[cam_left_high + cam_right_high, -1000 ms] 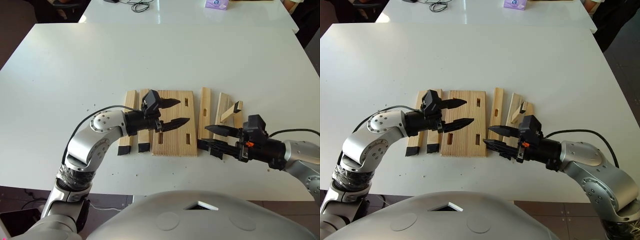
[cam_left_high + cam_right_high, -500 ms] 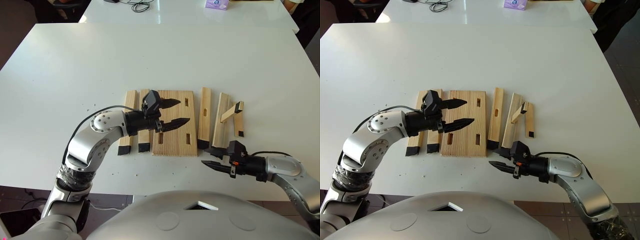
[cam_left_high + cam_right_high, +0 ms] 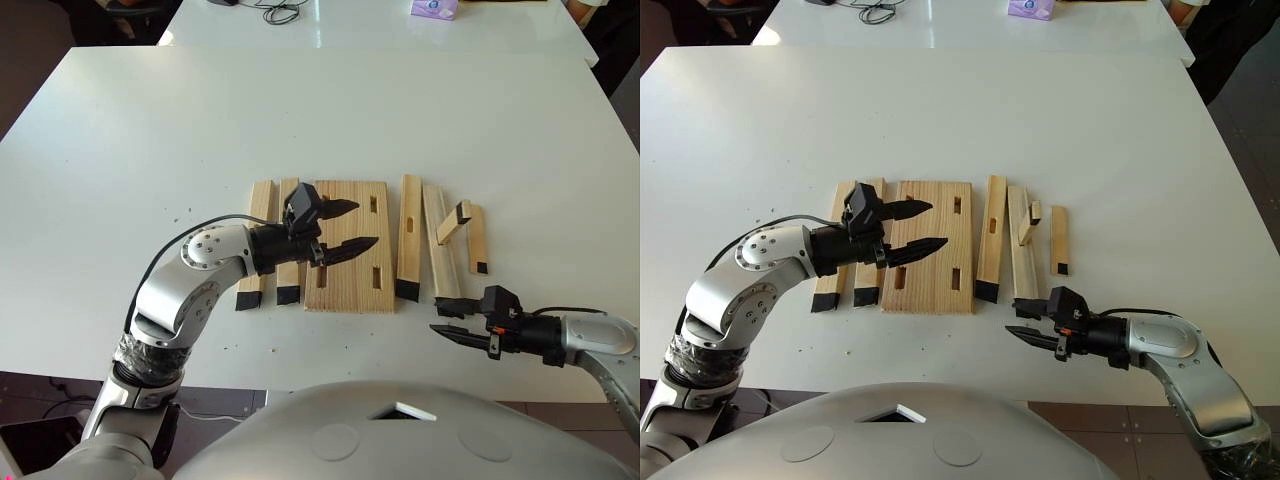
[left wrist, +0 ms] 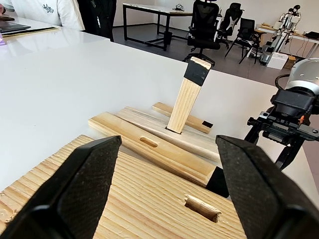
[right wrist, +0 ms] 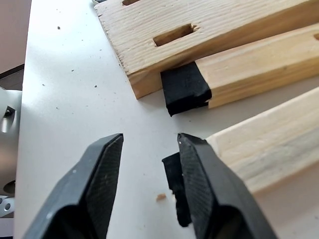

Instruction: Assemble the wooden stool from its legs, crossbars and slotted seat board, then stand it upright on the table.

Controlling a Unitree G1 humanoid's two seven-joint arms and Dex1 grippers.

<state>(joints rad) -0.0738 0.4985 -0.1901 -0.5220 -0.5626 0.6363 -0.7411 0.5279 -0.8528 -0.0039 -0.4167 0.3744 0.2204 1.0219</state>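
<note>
seat board (image 3: pixel 345 290): pale grainy wood; leg (image 3: pixel 408 250): wood, matt black tip; table (image 3: pixel 200 120): glossy white

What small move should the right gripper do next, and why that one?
Probably ease the right gripper over until its open fingers straddle the black-tipped near end of the leg, then close. It holds nothing, and that end lies just ahead of it, by its right-hand finger rather than in line with the gap between its fingers.
</note>
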